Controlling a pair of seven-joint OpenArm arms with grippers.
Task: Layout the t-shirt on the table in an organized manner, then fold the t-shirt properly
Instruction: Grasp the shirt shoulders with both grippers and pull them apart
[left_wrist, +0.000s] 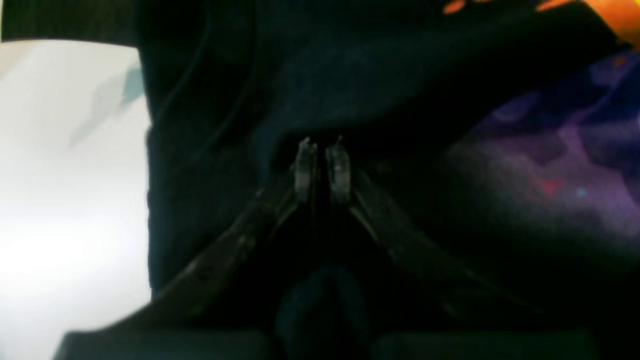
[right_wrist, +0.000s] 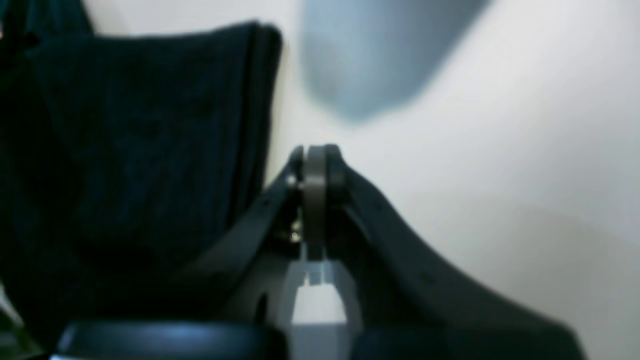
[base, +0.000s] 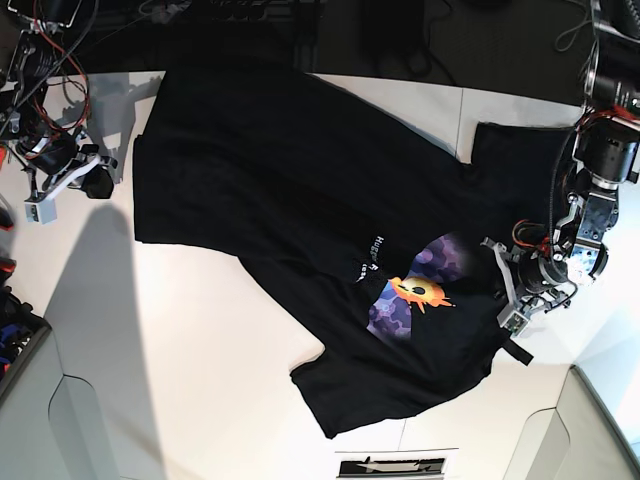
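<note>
Black soft short-sleeved t-shirt with purple-and-orange print (base: 310, 205): on the big smooth white table (base: 190, 330), spread between the arms, not folded into any neat shape. Long axis runs roughly from one arm to the other, on a slant in the base view. Creases and an uneven outline, so I'd call this layout stage, folding to come.

Left black metal gripper (left_wrist: 322, 170): above or on the cloth, fabric all round its tips, printed area off to one side in its wrist view. Jaws almost together, narrow gap. Can't tell if there's a pinch of shirt in there; dark on dark.

Right black metal gripper (right_wrist: 316, 175): jaws closed, nothing visible between them. It's off the shirt, just outside the near end. Straight cloth edge (right_wrist: 255, 115) is just beside the tips, on the side toward the left arm; bare tabletop on its other side. Tip height over the table: clearly lifted.

So the left is the nearer one, already within the outline. Right looks one short shift inward and down from its edge. If it's to grab, it'd need to open first, then come in across that edge, not along it. Going in closed would probably just shove the end into a ruck. If the left does have cloth, pulling apart along the long axis should flatten it; if not, it may just slide.
</note>
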